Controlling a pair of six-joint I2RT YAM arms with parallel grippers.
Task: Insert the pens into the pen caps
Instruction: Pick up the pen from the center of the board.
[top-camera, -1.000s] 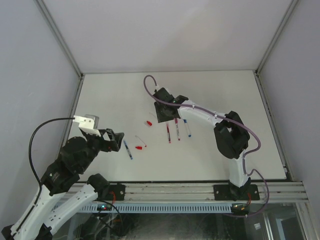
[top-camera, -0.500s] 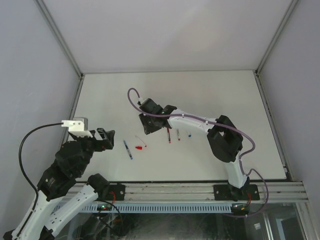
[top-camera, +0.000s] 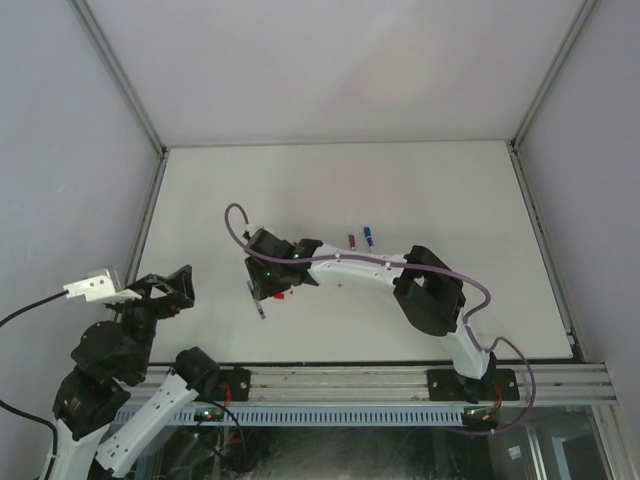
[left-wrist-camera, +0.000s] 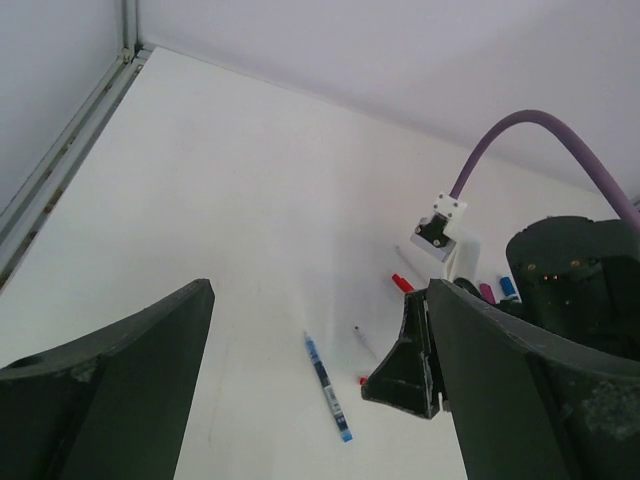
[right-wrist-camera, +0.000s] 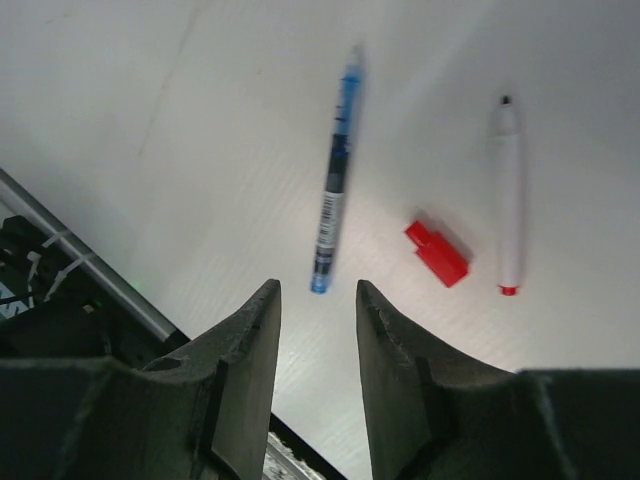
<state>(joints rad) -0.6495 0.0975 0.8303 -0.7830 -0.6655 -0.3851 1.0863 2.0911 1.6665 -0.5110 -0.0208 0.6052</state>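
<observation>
A blue pen (right-wrist-camera: 335, 200) lies on the white table, also in the top view (top-camera: 260, 308) and the left wrist view (left-wrist-camera: 329, 388). My right gripper (right-wrist-camera: 317, 300) is open and empty, hovering over the pen's near end (top-camera: 259, 288). Right of the pen lie a red cap (right-wrist-camera: 437, 252) and an uncapped white pen with a red end (right-wrist-camera: 508, 195). My left gripper (top-camera: 172, 288) is open and empty, drawn back near the left edge. A magenta end (top-camera: 352, 240) and a blue end (top-camera: 368, 235) show beyond the right arm; the rest is hidden.
The right arm (top-camera: 350, 268) stretches low across the table's middle and covers what lies under it. The table's metal front rail (top-camera: 400, 380) runs along the near edge, and grey walls close in on three sides.
My right gripper has swept left from over the pens in the middle to over the blue pen. My left arm has pulled back toward the near left corner.
</observation>
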